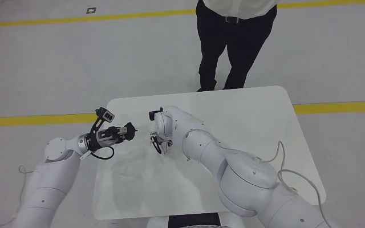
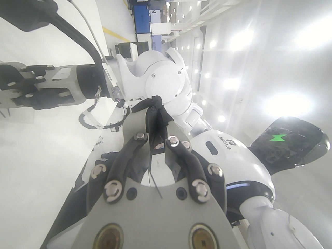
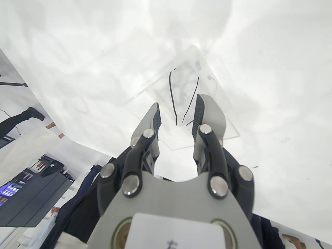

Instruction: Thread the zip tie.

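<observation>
Right gripper [image 3: 177, 101] fingers apart, straddling two black strands [image 3: 171, 91] on clear sheet [image 3: 153, 89]. Left gripper [image 1: 132, 130] at its 10 o'clock, clamped on zip tie [image 2: 155, 185].

Two pincers [image 2: 155, 110] [image 3: 177, 110], one clear sheet [image 3: 155, 89], one table [image 1: 256, 125].

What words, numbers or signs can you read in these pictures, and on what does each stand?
White label on the right wrist: cut off, unreadable.
White cable tag: too small to read.
Floor marker: too small to read.
Zip tie, clear sheet: no print.
</observation>
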You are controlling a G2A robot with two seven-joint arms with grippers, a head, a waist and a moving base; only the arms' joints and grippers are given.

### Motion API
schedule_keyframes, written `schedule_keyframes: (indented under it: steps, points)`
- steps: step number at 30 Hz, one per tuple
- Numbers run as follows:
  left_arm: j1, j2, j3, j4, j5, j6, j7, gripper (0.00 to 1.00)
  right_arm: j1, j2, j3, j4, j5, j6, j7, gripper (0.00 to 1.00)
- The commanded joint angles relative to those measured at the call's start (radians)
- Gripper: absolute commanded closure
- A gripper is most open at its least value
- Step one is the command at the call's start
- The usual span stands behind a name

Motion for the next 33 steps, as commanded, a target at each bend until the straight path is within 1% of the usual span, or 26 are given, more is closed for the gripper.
schedule_keyframes:
  steps: [1, 7, 21, 23, 25, 27, 33]
  points:
    - [0.0, 0.0, 0.0, 0.0, 0.0, 0.0, 0.0, 1.0, -0.001, -0.001, 0.001, 0.0, -0.005, 0.0, 0.002, 0.72]
    - [0.0, 0.0, 0.0, 0.0, 0.0, 0.0, 0.0, 1.0, -0.008, -0.002, -0.002, 0.0, -0.027, 0.0, 0.008, 0.74]
    - [0.0, 0.0, 0.0, 0.0, 0.0, 0.0, 0.0, 1.0, -0.025, -0.002, 0.0, -0.012, -0.059, 0.0, 0.014, 0.74]
    - [0.0, 0.0, 0.0, 0.0, 0.0, 0.0, 0.0, 1.0, -0.025, -0.001, 0.002, -0.014, -0.061, 0.0, 0.009, 0.72]
    - [0.0, 0.0, 0.0, 0.0, 0.0, 0.0, 0.0, 1.0, -0.026, -0.001, 0.004, -0.02, -0.064, 0.0, 0.001, 0.71]
    - [0.0, 0.0, 0.0, 0.0, 0.0, 0.0, 0.0, 1.0, -0.028, -0.001, 0.001, -0.032, -0.074, 0.0, 0.003, 0.73]
    - [0.0, 0.0, 0.0, 0.0, 0.0, 0.0, 0.0, 1.0, -0.037, 0.001, -0.007, -0.057, -0.094, 0.0, 0.012, 0.75]
